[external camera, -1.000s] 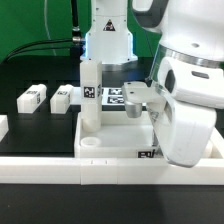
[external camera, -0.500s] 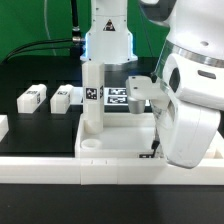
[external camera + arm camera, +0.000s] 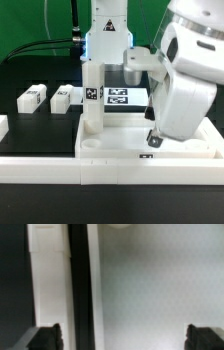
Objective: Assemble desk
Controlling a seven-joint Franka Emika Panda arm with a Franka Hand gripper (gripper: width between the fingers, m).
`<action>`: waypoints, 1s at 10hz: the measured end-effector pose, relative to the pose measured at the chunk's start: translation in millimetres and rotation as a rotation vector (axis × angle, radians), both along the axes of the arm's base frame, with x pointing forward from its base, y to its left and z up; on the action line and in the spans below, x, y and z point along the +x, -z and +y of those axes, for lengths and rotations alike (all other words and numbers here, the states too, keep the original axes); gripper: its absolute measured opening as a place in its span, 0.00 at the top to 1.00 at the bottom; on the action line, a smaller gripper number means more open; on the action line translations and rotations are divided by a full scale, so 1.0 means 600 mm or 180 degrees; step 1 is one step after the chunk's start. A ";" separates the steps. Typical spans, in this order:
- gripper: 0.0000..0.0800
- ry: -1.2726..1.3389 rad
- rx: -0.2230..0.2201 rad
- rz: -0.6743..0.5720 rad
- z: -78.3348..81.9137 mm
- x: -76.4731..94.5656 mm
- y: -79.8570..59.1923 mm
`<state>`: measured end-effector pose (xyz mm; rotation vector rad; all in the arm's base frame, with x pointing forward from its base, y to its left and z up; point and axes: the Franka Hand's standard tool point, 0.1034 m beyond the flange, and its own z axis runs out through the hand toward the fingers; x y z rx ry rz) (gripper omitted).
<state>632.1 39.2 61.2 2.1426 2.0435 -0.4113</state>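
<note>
The white desk top (image 3: 118, 138), a tray with a raised rim, lies at the front of the black table. One white leg (image 3: 91, 95) with a tag stands upright in the corner at the exterior view's left. Two more tagged legs (image 3: 33, 97) (image 3: 62, 97) lie on the table to the left. My gripper (image 3: 152, 140) hangs just above the tray's right part. In the wrist view it (image 3: 125, 338) is open and empty, fingertips (image 3: 45, 337) wide apart over the tray's flat white surface (image 3: 150, 286).
The marker board (image 3: 118, 97) lies behind the tray. A long low white wall (image 3: 100, 172) runs along the front edge. The arm's white base (image 3: 108, 40) stands at the back. In the wrist view a dark gap (image 3: 78, 280) separates the tray from a white strip (image 3: 48, 280).
The arm has risen and swung up from the tray's right part, lifting the gripper off it. The desk top and its standing leg have shifted slightly to the exterior view's right; the two lying legs have not moved.
</note>
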 end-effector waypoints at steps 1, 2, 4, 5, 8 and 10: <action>0.20 -0.0013 -0.0016 -0.0051 -0.006 -0.002 -0.019; 0.19 0.0067 -0.0046 -0.0138 -0.009 -0.001 -0.041; 0.19 0.0116 0.0042 -0.0223 -0.039 -0.051 -0.035; 0.19 0.0147 0.0094 -0.0257 -0.056 -0.083 -0.035; 0.19 0.0193 0.0108 -0.0172 -0.093 -0.115 -0.023; 0.19 0.0243 0.0107 -0.0181 -0.093 -0.116 -0.023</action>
